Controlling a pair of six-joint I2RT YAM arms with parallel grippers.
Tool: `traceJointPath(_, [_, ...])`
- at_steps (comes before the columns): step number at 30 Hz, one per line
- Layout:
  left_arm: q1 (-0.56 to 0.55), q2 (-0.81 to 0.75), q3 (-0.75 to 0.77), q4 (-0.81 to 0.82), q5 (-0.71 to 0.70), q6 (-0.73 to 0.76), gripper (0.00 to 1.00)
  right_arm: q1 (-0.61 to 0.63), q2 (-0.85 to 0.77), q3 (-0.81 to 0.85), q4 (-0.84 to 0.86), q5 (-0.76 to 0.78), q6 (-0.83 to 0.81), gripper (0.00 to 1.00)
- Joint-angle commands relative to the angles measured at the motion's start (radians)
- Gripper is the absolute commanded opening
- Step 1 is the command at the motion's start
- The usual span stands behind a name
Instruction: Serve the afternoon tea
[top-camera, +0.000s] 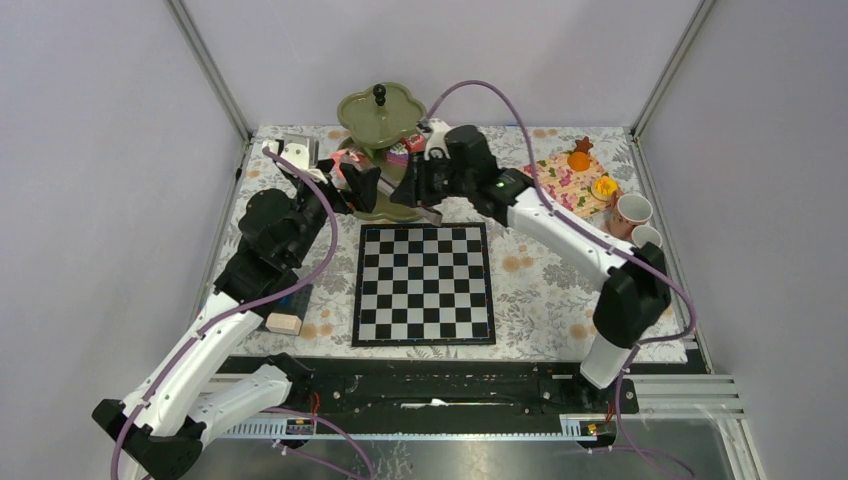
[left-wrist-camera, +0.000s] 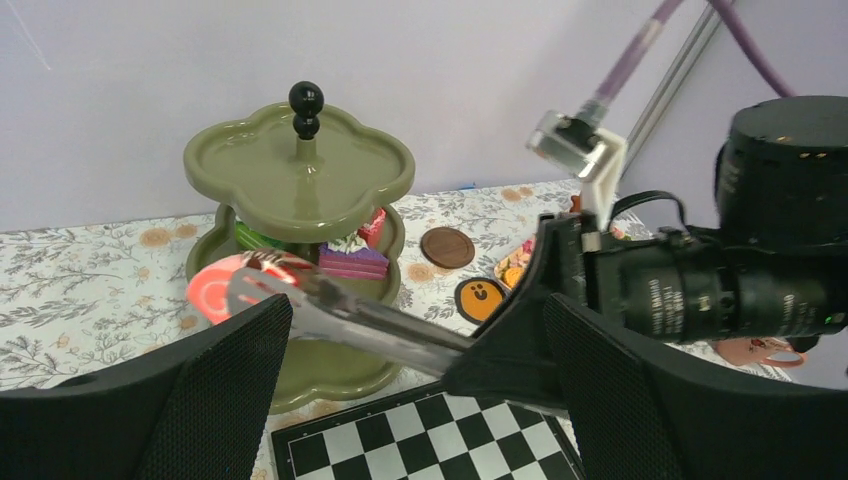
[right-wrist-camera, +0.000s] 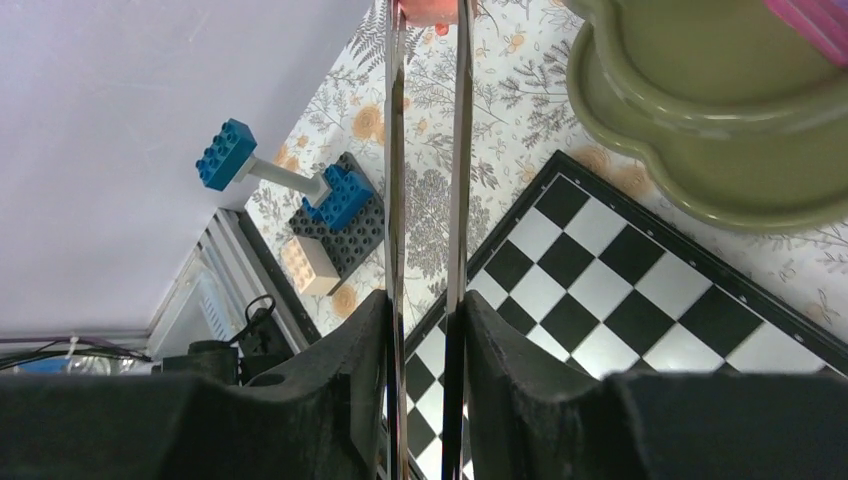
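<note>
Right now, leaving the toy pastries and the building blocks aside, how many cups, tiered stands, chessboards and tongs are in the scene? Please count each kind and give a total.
Cups: 2
Tiered stand: 1
Chessboard: 1
Tongs: 1
Total: 5

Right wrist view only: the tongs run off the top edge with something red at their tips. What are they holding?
Observer: A round pink pastry, pinched by the tongs at their tips.
Operator: Where is it relative to the stand?
Observer: Beside the stand, about level with its middle tier, not set down on it.
Operator: And the other arm?
Observer: The left tool is open, holding nothing, close to the stand's left side.
</note>
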Motion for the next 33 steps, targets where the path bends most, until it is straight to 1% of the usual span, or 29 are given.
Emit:
traceJointPath(1, [0.006, -0.031, -0.007, 0.059, -0.036, 0.019, 0.99, 0.087, 0.083, 0.147, 0.020, 0.154, -0.013, 0.33])
traceJointPath(6, [0.006, -0.045, -0.014, 0.063, -0.047, 0.021, 0.99, 0.148, 0.218, 0.329, -0.051, 0.360, -0.025, 0.32])
traceJointPath(9, [0.008, -0.056, -0.019, 0.065, -0.055, 0.024, 0.99, 0.173, 0.295, 0.427, -0.113, 0.514, -0.043, 0.32])
traceJointPath(12, [0.011, -0.058, -0.019, 0.065, -0.057, 0.023, 0.99, 0.174, 0.371, 0.517, -0.165, 0.589, -0.034, 0.33])
traceJointPath(16, [0.015, -0.056, -0.019, 0.064, -0.047, 0.020, 0.99, 0.175, 0.467, 0.667, -0.263, 0.634, -0.039, 0.34])
traceJointPath(23, [0.018, -0.056, -0.021, 0.065, -0.041, 0.016, 0.99, 0.175, 0.579, 0.842, -0.372, 0.641, -0.059, 0.35])
traceJointPath(33, [0.020, -0.053, -0.021, 0.065, -0.032, 0.012, 0.99, 0.178, 0.535, 0.792, -0.388, 0.649, -0.058, 0.36])
